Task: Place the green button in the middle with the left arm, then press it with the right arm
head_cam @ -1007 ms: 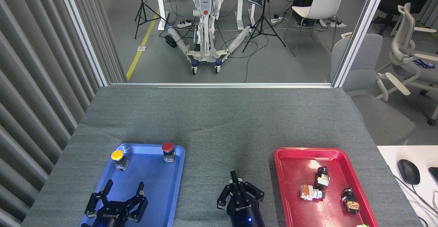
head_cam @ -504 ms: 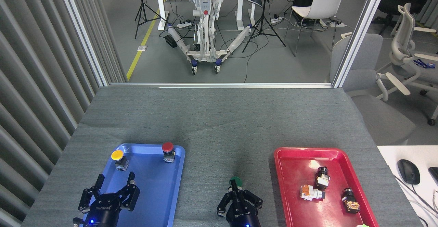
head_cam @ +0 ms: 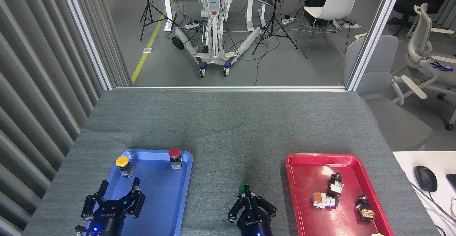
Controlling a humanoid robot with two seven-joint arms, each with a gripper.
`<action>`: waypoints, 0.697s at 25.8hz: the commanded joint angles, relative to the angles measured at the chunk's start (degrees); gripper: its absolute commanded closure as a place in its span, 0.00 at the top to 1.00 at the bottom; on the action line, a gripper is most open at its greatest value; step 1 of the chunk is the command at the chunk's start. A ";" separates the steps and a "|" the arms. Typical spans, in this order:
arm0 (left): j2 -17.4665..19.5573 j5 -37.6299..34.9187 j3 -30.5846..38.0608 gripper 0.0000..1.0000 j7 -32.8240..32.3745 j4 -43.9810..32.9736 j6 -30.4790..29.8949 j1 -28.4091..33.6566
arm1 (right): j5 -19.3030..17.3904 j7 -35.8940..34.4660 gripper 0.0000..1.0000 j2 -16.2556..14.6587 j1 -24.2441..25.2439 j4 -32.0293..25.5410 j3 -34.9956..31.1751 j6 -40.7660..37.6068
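Note:
The green button [head_cam: 244,188] stands upright on the bare grey tabletop, the middle [head_cam: 235,157], between the two trays. Its dark-green cap shows; its base is partly hidden behind my right gripper [head_cam: 249,197]. That gripper is shut, its fingertips together just in front of the cap, holding nothing. My left gripper [head_cam: 120,187] is open and empty over the near end of the blue tray [head_cam: 162,200].
On the blue tray's far end stand a yellow button [head_cam: 122,163] and a red button [head_cam: 174,154]. The red tray [head_cam: 306,179] at right holds several small switch parts. A black mouse [head_cam: 425,178] lies on a white desk at far right.
My right gripper has moved down, uncovering the green button's cap. My left gripper has shifted and turned slightly, with its fingers still open.

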 commanded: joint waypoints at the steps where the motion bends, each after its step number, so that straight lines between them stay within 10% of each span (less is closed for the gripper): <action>1: -0.17 0.05 0.00 0.99 -0.10 -0.40 -0.14 -0.21 | -0.24 0.09 0.12 -0.01 -0.01 0.52 0.02 0.33; 18: -0.08 0.14 0.00 0.99 -0.19 -5.15 -0.14 -0.39 | -0.68 0.62 0.16 -0.01 -0.18 -3.43 0.10 0.51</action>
